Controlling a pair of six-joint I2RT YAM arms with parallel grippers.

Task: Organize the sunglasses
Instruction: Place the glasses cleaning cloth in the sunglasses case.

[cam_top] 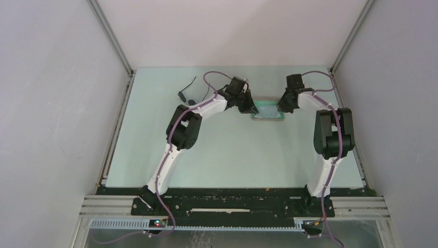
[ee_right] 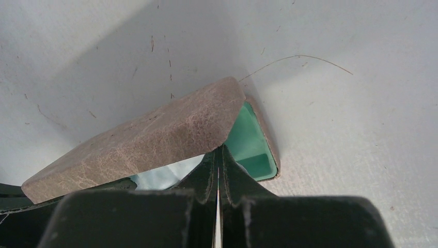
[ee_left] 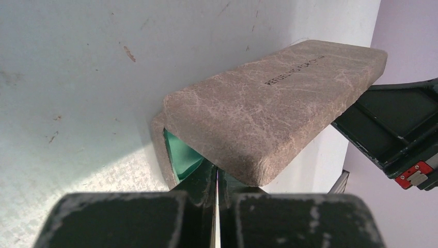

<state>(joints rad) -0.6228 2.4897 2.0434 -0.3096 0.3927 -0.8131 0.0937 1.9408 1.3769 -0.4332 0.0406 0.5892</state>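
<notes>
The sunglasses (cam_top: pixel 185 94) lie on the table at the far left, apart from both arms; neither wrist view shows them. The grey case (cam_top: pixel 267 111) sits at the far middle between my grippers, its lid (ee_left: pixel 274 103) part raised over the green lining (ee_left: pixel 181 157). My left gripper (ee_left: pixel 217 174) is shut, its tips tucked under the lid's left end. My right gripper (ee_right: pixel 220 154) is shut, its tips under the lid's (ee_right: pixel 144 139) right corner. A light blue cloth (ee_right: pixel 165 175) lies inside the case. In the top view the left gripper (cam_top: pixel 251 109) and right gripper (cam_top: pixel 283 107) flank the case.
White walls close in the table on three sides, with metal posts at the back corners (cam_top: pixel 111 39). A rail (cam_top: pixel 114 135) runs along the left table edge. The right arm's elbow (cam_top: pixel 333 132) stands high near the right edge.
</notes>
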